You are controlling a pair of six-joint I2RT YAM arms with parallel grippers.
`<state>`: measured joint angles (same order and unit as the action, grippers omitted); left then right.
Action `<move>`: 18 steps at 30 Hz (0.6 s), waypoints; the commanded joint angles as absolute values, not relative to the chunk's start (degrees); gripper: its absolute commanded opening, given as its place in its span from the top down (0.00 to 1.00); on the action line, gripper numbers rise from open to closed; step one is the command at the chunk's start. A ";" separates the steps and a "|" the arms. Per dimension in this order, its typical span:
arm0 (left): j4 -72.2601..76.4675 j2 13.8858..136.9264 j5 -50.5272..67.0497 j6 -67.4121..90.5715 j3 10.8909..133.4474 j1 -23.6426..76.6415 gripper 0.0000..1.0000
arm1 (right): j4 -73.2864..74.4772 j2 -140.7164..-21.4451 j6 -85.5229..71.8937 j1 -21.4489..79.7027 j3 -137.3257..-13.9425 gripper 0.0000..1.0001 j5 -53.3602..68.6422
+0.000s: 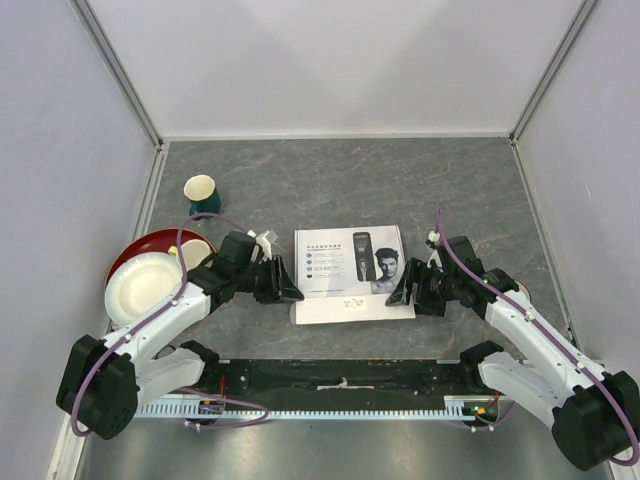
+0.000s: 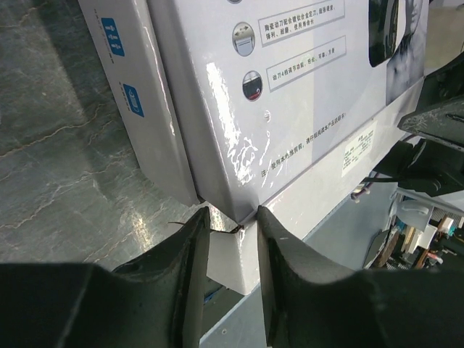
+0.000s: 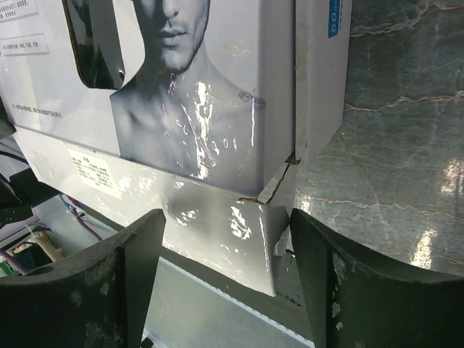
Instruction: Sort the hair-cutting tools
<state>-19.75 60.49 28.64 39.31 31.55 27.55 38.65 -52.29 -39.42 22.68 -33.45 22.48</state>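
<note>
Nearest me on the left wrist view, my left pincer (image 2: pixel 232 217) is drawn nearly together and pinches the near left corner flap of the white box (image 2: pixel 290 109). On the right wrist view, my right pincer (image 3: pixel 226 217) is spread wide, its fingers either side of the box's near right corner and not touching it. The box lies flat on the grey bench (image 1: pixel 470 190) between the two arms, lid printed side up. The tools themselves are hidden from me. Further left sit a white plate (image 1: pixel 145 285) on a red plate (image 1: pixel 128 255), and beyond them a dark green mug (image 1: pixel 201 190).
</note>
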 commanded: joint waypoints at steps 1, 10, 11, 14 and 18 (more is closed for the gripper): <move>-21.71 60.73 31.55 39.82 32.61 28.92 0.61 | 39.20 -51.68 -39.82 22.85 -35.24 0.23 23.91; -24.61 60.91 30.59 38.76 33.75 29.79 0.53 | 41.22 -53.00 -36.92 22.85 -35.51 0.25 21.01; -24.52 60.73 30.59 38.76 33.92 29.88 0.51 | 41.31 -52.91 -36.74 22.85 -35.59 0.25 20.57; -24.70 60.38 31.20 38.94 34.19 30.32 0.48 | 41.84 -53.00 -36.21 22.85 -36.38 0.25 19.95; -26.18 60.38 31.12 38.50 34.36 31.02 0.45 | 41.66 -53.09 -36.12 22.85 -36.65 0.25 19.86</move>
<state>-22.76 61.17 29.15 39.29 32.34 30.04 41.54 -52.99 -37.06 22.68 -34.06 20.71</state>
